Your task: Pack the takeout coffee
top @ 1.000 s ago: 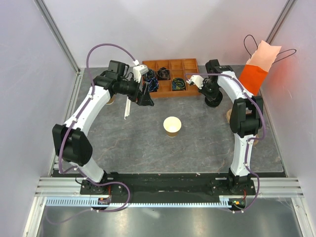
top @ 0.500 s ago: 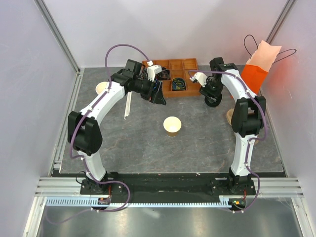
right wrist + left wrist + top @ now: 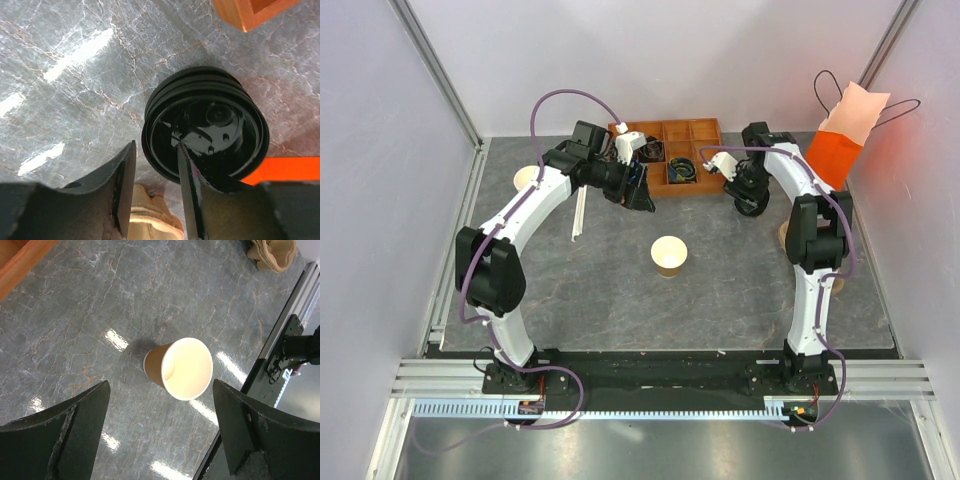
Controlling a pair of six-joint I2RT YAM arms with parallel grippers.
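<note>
The takeout coffee is out of view; no lidded cup shows. A lidless tan paper cup [image 3: 669, 255] stands upright mid-table, also seen from above [image 3: 185, 367]. My left gripper [image 3: 642, 195] hangs high above the table at the tray's front edge, wide open [image 3: 161, 390] and holding nothing, with the cup below and ahead of it. My right gripper [image 3: 748, 195] is down at a stack of black lids [image 3: 753, 207]. Its jaws stand apart [image 3: 156, 147] astride the near rim of the lids [image 3: 202, 130], one finger inside the top lid, one outside.
A wooden compartment tray [image 3: 665, 128] sits at the back. An orange and pink paper bag [image 3: 845, 135] stands back right. More tan cups [image 3: 525, 180] are at the left, a white stick [image 3: 578, 215] lies beside them, and tan paper items [image 3: 785, 235] lie right of the lids.
The left arm moved slightly right at the tray's front edge. The right gripper's jaws opened at the lid stack and shifted slightly.
</note>
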